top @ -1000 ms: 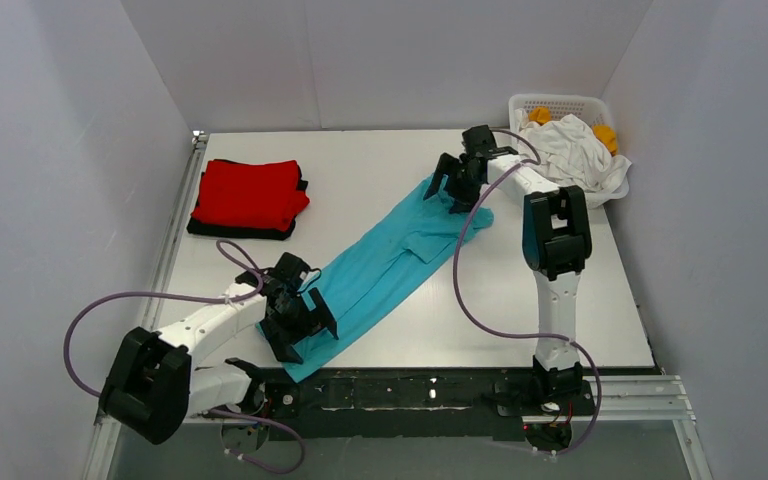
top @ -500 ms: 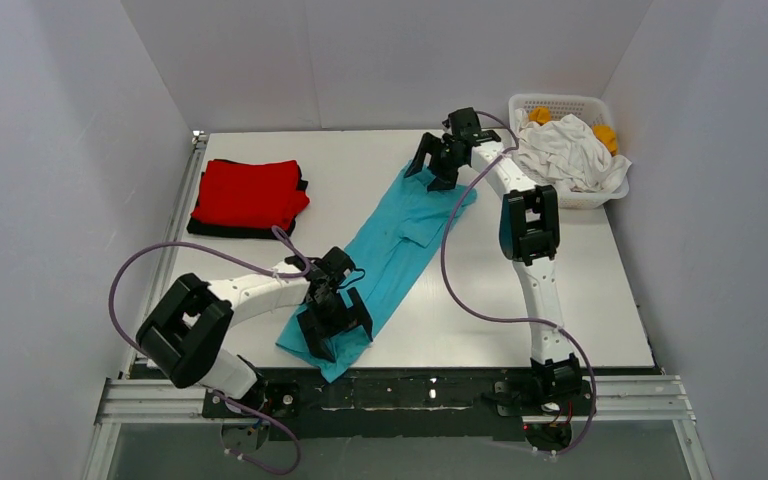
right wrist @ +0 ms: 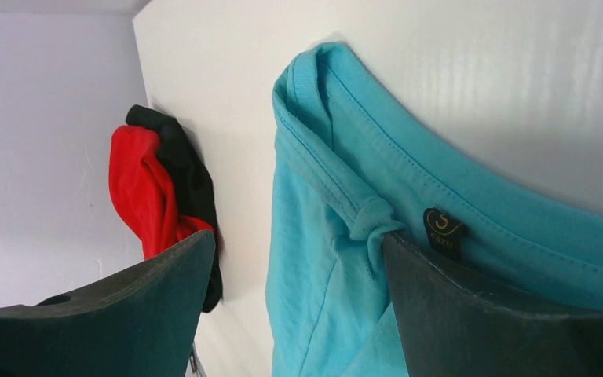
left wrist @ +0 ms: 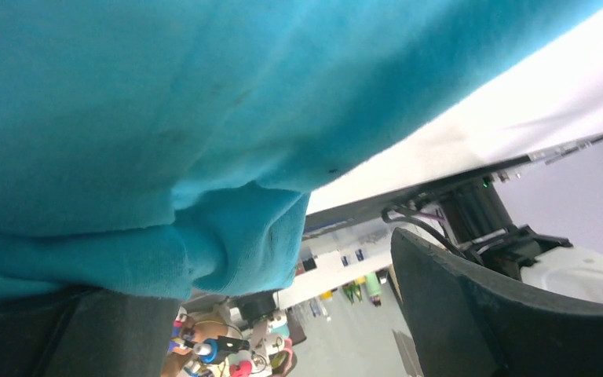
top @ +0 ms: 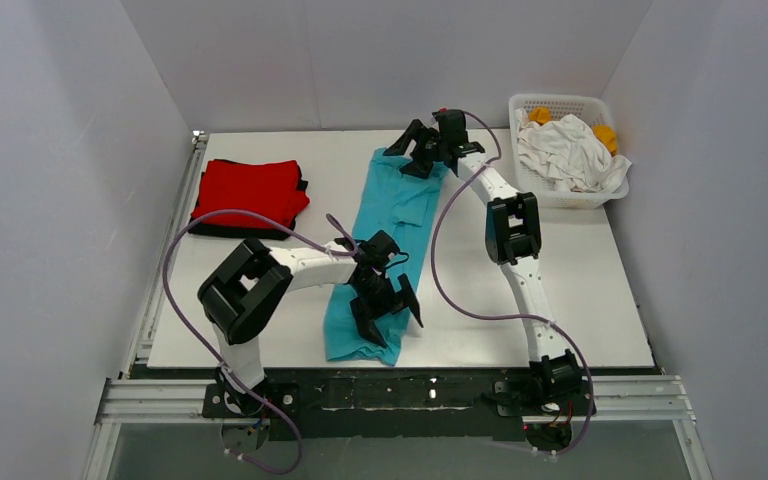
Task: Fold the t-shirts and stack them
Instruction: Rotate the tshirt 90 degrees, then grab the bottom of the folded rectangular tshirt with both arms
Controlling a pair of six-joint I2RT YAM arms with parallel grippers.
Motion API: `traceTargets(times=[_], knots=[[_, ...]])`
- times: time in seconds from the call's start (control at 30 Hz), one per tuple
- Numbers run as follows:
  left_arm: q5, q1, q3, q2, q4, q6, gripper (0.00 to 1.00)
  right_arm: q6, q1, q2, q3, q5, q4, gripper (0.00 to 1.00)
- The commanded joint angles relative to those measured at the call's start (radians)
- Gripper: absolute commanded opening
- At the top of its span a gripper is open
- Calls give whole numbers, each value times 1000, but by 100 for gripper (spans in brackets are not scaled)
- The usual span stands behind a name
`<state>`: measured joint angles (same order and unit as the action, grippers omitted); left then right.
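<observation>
Nearest the bases, the left arm (top: pixel 245 290) is bent sharply at the elbow and reaches rightward. Its left gripper (top: pixel 388 322) sits low over the near hem of the turquoise t-shirt (top: pixel 395 200). The fingers (left wrist: pixel 502 314) are spread wide, with nothing pinched between them. In the wrist view a bunched lump of hem sits against one finger while the other stands clear of the cloth.

The shirt lies flat on the table (top: pixel 580 300) as one long narrow strip running from the near edge toward the far side.

At its far end is the right arm (top: pixel 515 225), stretched long up the shirt's right side and then angling leftward. The right gripper (top: pixel 410 158) is down at the collar with its fingers apart and the neckline between them. A fold of collar bunches against one finger, just beside a small black label (right wrist: pixel 444 228) — touched, not clamped.

Now the count: two arms, two grippers, both spread. There is one turquoise shirt between them.

Left of that shirt and well apart from it, one red t-shirt (top: pixel 250 190) lies folded on top of one black t-shirt (top: pixel 215 230), a stack of two.

Right of the shirt's far end stands one white lattice basket (top: pixel 560 102). One white t-shirt (top: pixel 565 150) is heaped in it and spills over the rim. Orange cloth (top: pixel 540 115) peeks out in two spots behind it — one garment or two, I cannot tell.
</observation>
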<state>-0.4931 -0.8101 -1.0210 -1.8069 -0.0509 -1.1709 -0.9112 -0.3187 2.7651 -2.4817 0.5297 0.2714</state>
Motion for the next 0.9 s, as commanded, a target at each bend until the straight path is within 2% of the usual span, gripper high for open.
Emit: traceTargets(times=[0.0,0.1,0.23,0.4,0.47,0.57,0.67,0.77,0.87], knots=[[5,-62,-24,-105,-109,-20,98,-41,-36,66,-56,-54,-110,87],[10,-86,-51,-134,-115,-18,98,-14,-49,58,-56,-56,-110,87],[-12,-108,-61,-126,-158,-9,98,93,-37,-2,-55,-76,-18,87],[-38,-136,-188,-81,9,170,98,253,-8,-177,8,-150,73,90],[-56,-149,-226,-35,42,235,98,306,0,-254,-10,-217,118,92],[-63,-160,-277,43,181,351,98,364,16,-367,-15,-256,190,95],[-29,-161,-265,154,360,469,98,439,21,-525,108,-310,234,97],[36,-161,-162,305,445,529,98,494,21,-669,272,-341,303,98],[146,-161,-90,444,579,549,98,499,19,-836,510,-327,343,93]])
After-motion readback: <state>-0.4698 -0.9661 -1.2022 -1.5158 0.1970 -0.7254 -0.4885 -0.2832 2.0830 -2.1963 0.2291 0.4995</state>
